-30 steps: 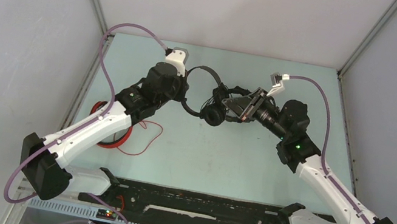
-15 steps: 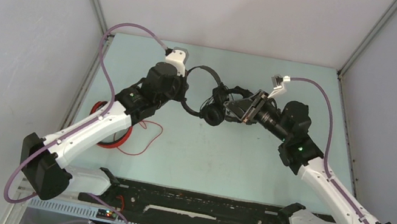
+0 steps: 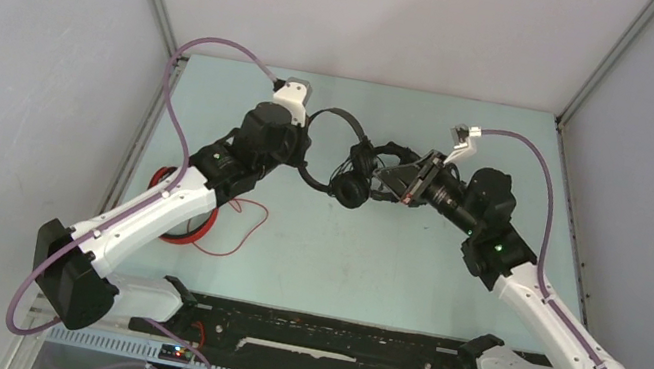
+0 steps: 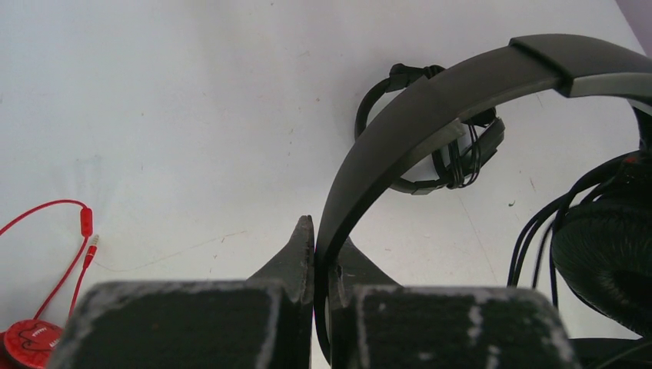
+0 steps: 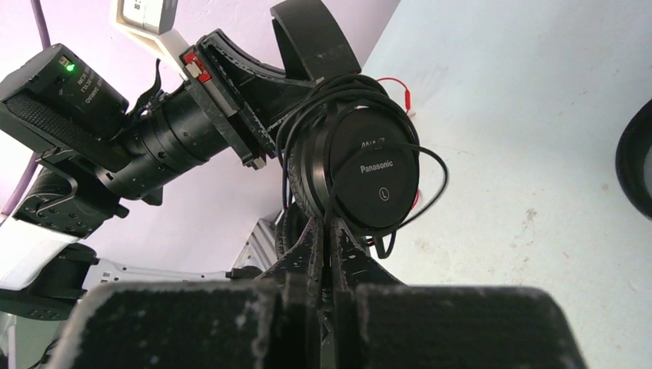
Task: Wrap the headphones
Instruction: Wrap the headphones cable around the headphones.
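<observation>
Black plastic fills the middle of the scene: bulky black headphones [image 3: 350, 189] are held between 2 robot arms over the far half of a pale green table [image 3: 339, 268], roughly midway between its left and right edges. The left gripper [image 4: 319, 231] has its 2 fingers pressed against either side of the broad headband [image 4: 400, 131], pinching it edge-on so that the band arches up and away to the right. The right gripper [image 5: 323, 231] sits just to the right of the ear cup [image 5: 377, 177], which is marked Panasonic and L. Its fingers are squeezed together on a strand of the thin black cable [image 5: 300, 127]. Several turns of that cable are wound around the cup, and 1 loose loop bulges out to the side. A slim black headset [image 4: 430, 154] lies flat on the table beyond the headband, with its own cable wound around it in a tight bundle. A red headset [image 3: 188, 237] lies near the left edge, partly hidden beneath the left arm [image 3: 167, 207]. Its red cable [image 4: 84, 223] trails in loose curves over the table toward the middle and ends in a small plug.
</observation>
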Action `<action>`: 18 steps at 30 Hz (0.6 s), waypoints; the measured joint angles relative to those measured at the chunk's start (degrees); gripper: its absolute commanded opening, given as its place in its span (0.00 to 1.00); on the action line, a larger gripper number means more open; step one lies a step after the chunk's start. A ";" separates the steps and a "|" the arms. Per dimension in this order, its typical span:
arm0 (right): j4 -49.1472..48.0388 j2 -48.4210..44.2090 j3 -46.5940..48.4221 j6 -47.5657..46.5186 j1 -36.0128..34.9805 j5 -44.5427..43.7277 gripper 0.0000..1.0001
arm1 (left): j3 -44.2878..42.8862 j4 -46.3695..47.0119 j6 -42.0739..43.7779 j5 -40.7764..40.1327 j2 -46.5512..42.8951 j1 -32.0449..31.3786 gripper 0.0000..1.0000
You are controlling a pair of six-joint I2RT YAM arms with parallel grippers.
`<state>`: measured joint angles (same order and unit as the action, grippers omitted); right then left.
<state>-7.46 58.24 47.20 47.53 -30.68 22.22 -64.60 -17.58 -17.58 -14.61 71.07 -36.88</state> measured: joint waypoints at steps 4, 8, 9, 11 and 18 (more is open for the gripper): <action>-0.35 -0.17 0.00 -1.01 1.16 0.31 0.00 | 0.22 1.55 2.99 2.27 -0.35 0.04 0.00; -0.76 0.42 1.29 -1.25 3.87 1.53 0.00 | 1.86 4.22 7.87 7.45 -1.73 0.11 0.00; -0.72 0.94 2.14 -1.33 4.42 1.60 0.00 | 2.03 4.44 8.94 8.48 -1.99 0.02 0.00; -0.72 1.88 4.04 -1.55 5.01 2.05 0.00 | 2.03 4.72 11.43 10.03 -2.16 -0.22 0.00; -0.87 4.09 9.22 -1.20 5.03 5.49 0.00 | 2.03 4.59 15.30 10.84 -2.10 -0.55 0.00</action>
<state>-8.34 62.33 56.42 46.33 -25.65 27.70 -62.57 -12.99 -2.28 -3.77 68.97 -37.43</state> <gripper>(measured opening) 0.020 0.041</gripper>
